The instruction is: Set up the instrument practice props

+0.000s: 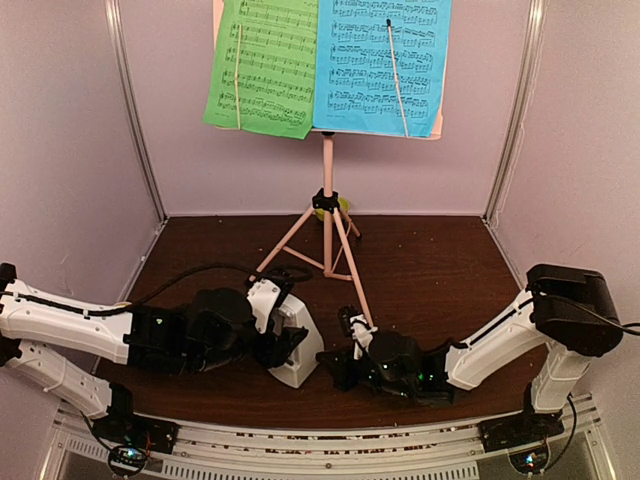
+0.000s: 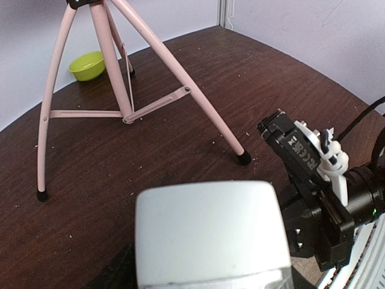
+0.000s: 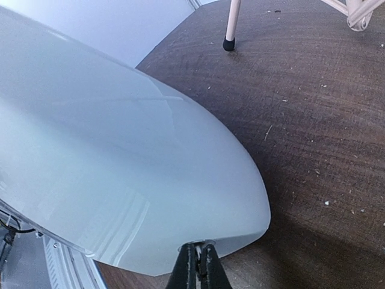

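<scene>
The pink music stand (image 1: 327, 200) stands at the back with the green sheet (image 1: 262, 65) and the blue sheet (image 1: 380, 65) on its desk. The white-grey metronome (image 1: 297, 345) is held above the table in front of it. My left gripper (image 1: 283, 350) is closed around the metronome; in the left wrist view the metronome (image 2: 210, 235) hides the fingers. My right gripper (image 1: 342, 365) comes in from the right. In the right wrist view my right gripper (image 3: 200, 257) is pinched on a small white tab at the edge of the metronome (image 3: 120, 168).
The stand's tripod legs (image 2: 132, 72) spread just behind the metronome, one foot (image 3: 228, 43) close by. A lime-green bowl (image 2: 87, 65) sits behind the legs. The right arm's wrist (image 2: 313, 180) is close beside the metronome. Pale walls enclose the dark table (image 1: 430, 270).
</scene>
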Motion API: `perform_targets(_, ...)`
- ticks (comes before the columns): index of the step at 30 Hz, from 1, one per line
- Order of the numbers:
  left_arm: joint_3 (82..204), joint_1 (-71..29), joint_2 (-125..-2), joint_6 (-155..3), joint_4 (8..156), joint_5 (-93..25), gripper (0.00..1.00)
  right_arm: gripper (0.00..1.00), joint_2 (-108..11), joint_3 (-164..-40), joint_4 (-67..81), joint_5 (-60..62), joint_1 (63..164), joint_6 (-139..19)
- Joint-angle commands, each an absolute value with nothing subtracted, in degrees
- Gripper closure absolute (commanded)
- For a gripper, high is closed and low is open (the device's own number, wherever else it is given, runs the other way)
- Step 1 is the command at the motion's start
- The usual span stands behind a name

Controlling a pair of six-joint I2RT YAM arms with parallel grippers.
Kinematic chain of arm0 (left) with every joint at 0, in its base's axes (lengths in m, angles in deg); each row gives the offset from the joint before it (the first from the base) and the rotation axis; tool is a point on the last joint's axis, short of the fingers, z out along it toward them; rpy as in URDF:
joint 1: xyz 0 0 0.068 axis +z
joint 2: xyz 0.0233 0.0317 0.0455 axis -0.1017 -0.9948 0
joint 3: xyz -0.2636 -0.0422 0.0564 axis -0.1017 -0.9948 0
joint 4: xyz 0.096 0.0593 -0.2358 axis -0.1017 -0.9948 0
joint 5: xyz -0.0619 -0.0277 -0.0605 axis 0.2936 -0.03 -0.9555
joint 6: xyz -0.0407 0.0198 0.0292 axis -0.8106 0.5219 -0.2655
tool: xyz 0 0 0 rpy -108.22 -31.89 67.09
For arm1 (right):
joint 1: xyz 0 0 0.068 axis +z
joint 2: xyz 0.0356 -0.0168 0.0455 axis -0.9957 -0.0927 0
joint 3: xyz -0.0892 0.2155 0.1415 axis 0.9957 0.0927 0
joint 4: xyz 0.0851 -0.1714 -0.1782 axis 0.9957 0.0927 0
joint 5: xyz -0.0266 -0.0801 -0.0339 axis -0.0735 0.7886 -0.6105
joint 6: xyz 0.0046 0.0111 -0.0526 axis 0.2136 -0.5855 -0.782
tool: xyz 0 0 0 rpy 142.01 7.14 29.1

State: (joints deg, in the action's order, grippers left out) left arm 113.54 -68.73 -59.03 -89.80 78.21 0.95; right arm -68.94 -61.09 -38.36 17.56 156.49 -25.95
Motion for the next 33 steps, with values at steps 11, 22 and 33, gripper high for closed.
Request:
perform_targets(11, 112.65, -69.31, -54.04, -86.62, 94.60, -3.80, 0.76, 1.00, -67.52, -56.61, -48.08, 15.47, 149.38, -6.34)
perform_targets(22, 112.06, -69.37, -53.44, -85.22, 97.79, -4.98, 0.77, 1.00, -68.68, -53.44, -56.75, 14.48, 147.37, 5.13)
perform_targets(33, 110.63, -69.40, -51.69, -85.07, 99.45, -3.31, 0.78, 1.00, -74.49, -52.20, -64.62, 14.42, 147.32, 16.65)
